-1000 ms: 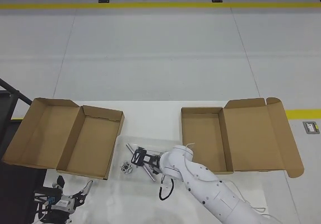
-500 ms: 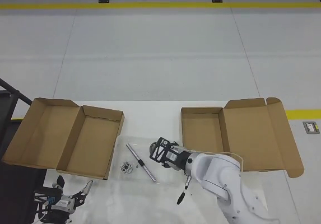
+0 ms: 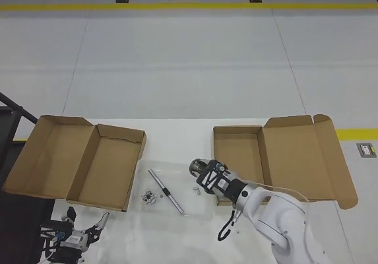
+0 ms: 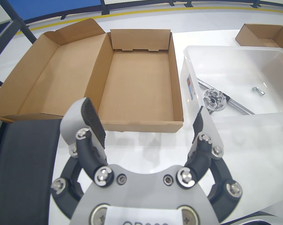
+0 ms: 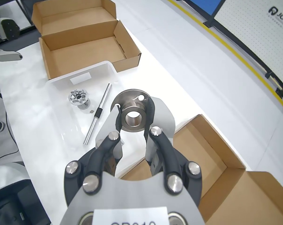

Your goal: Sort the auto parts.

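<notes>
Right gripper [image 5: 134, 114] clamped on flanged bushing [image 5: 128, 98], bore axis in line with the gripper, hub toward the wrist, left gripper [image 4: 143, 110] spread wide

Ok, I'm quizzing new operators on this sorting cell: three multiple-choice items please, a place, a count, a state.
1. Where is the metal rod? A in the clear bin; B on the floor; C on a shelf.
2. Cardboard boxes on the table? A one; B two; C four.
3. The right gripper is: A open; B shut on the flanged bushing; C shut on the rod.
Key: A, it lies inside the bin's walls; B, one on each side of the bin; B, the jaws clamp its collar.
</notes>
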